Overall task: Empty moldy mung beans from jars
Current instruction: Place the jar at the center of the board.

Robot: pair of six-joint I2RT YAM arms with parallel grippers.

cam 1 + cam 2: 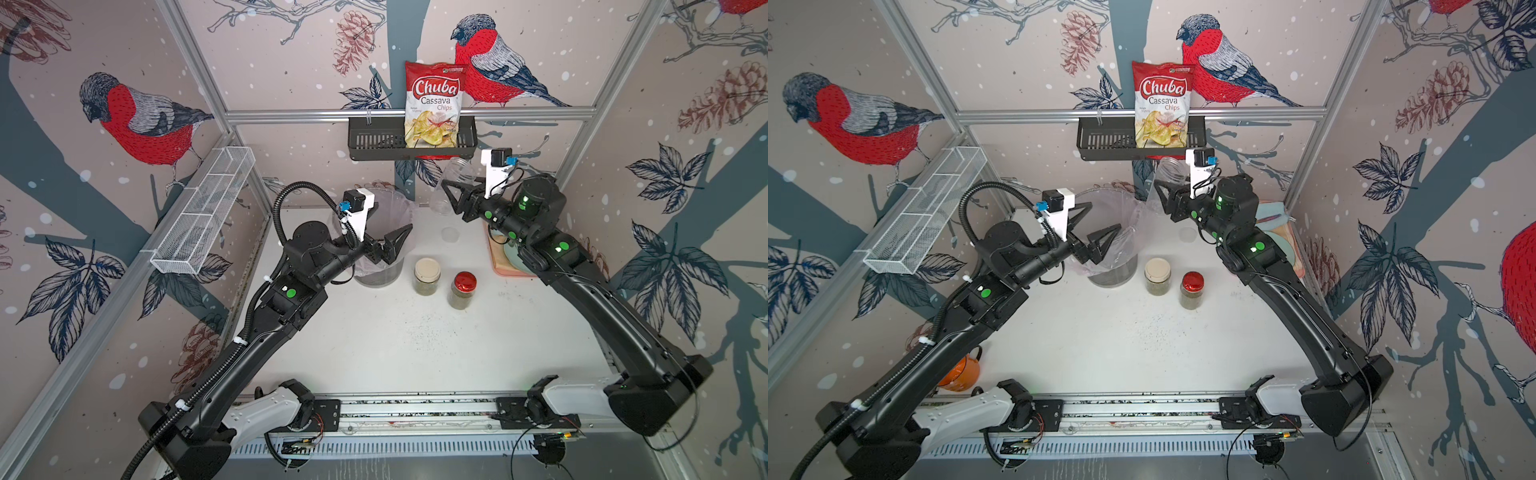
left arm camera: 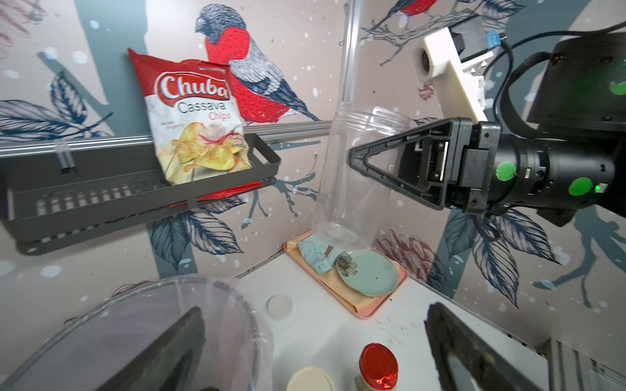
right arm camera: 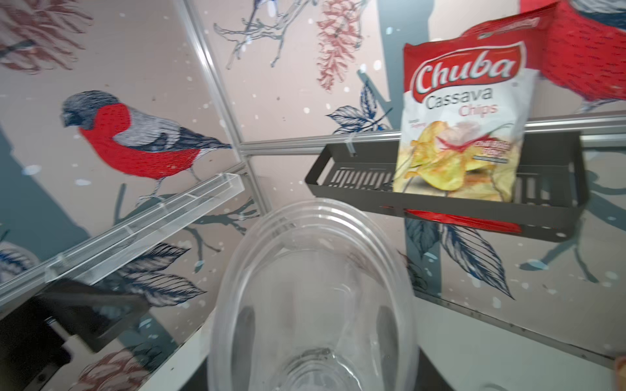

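My right gripper (image 1: pixel 449 185) is shut on the lidless jar (image 1: pixel 457 168), held in the air at the back just below the black basket. The jar (image 2: pixel 352 203) is clear, looks empty and stands mouth up; its open mouth (image 3: pixel 315 287) fills the lower middle of the right wrist view. My left gripper (image 1: pixel 1104 216) hangs open over the rim of the grey bin (image 1: pixel 380 276), nothing between its fingers. On the table beside the bin stand a beige-lidded jar (image 1: pixel 427 276) and a red-lidded jar (image 1: pixel 463 291), both holding dark olive mung beans (image 1: pixel 460 301).
A pink tray (image 2: pixel 369 308) with a pale green plate (image 2: pixel 369 274) and a cloth lies at the back right. A clear round lid (image 1: pixel 450 235) rests on the table behind the jars. The black wall basket (image 1: pixel 374 141) holds a chips bag. Dark specks (image 1: pixel 424 328) dot the tabletop.
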